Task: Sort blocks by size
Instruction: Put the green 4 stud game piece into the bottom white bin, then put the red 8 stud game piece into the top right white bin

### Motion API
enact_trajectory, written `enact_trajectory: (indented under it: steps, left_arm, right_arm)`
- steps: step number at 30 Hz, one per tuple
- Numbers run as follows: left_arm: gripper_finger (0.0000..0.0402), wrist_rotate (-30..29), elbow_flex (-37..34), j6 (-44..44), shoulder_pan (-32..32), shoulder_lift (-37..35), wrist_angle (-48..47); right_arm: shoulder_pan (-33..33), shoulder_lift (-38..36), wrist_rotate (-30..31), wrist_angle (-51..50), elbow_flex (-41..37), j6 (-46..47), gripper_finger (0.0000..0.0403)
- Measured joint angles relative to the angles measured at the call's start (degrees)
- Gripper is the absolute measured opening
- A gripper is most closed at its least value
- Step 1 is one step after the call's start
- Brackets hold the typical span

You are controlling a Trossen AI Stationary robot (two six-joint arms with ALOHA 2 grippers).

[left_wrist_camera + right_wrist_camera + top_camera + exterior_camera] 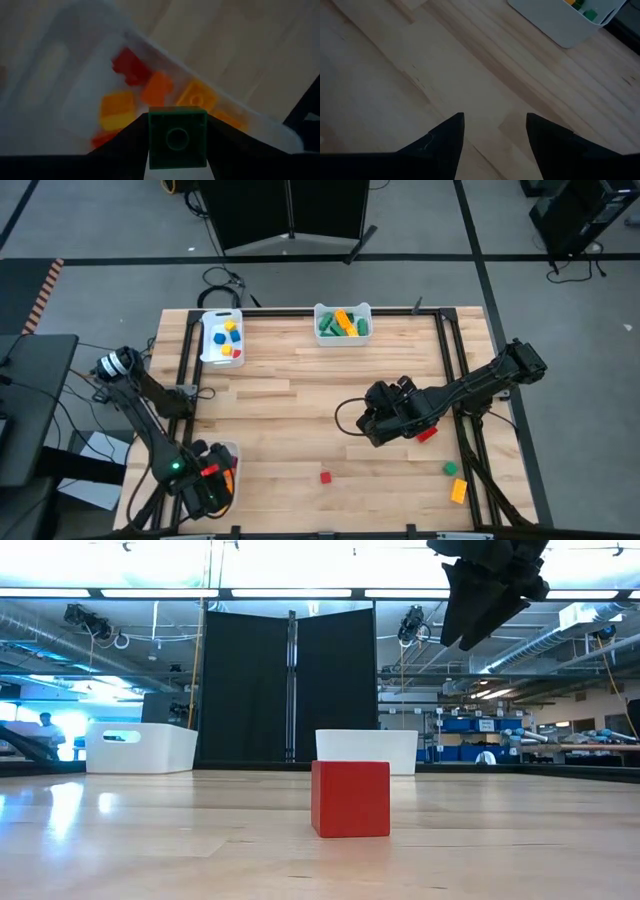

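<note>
Left gripper [177,142] at lower left hangs over the tray [232,448], clamped on a green block [177,137] to drop in; right gripper [495,131], frame center, is apart, empty.

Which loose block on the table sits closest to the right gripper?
The red block right beside the right gripper. The small red, green and orange blocks lie farther toward the table's near edge.
</note>
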Motion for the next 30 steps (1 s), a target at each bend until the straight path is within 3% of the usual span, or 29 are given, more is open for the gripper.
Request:
enact_trajectory:
  steps: [6,15,25,30]
  left_arm:
    - [0.0178,3.7,-6.3,-4.2,-1.3,0.0,8.1]
    - [0.0182,4.1,-7.9,-5.4,-1.8,0.0,8.3]
    - [0.0256,4.5,-7.9,-5.8,-1.8,0.0,6.6]
    - [0.0274,5.5,-6.6,-5.6,-1.8,0.0,5.1]
  right_arm:
    - [0.0,0.0,0.0,0.1,0.0,0.0,0.0225]
    - [0.0,0.0,0.0,0.4,0.0,0.0,0.0225]
    - [0.0,0.0,0.0,0.6,0.0,0.0,0.0225]
    - [0.0,0.0,0.0,0.7,0.0,0.0,0.0225]
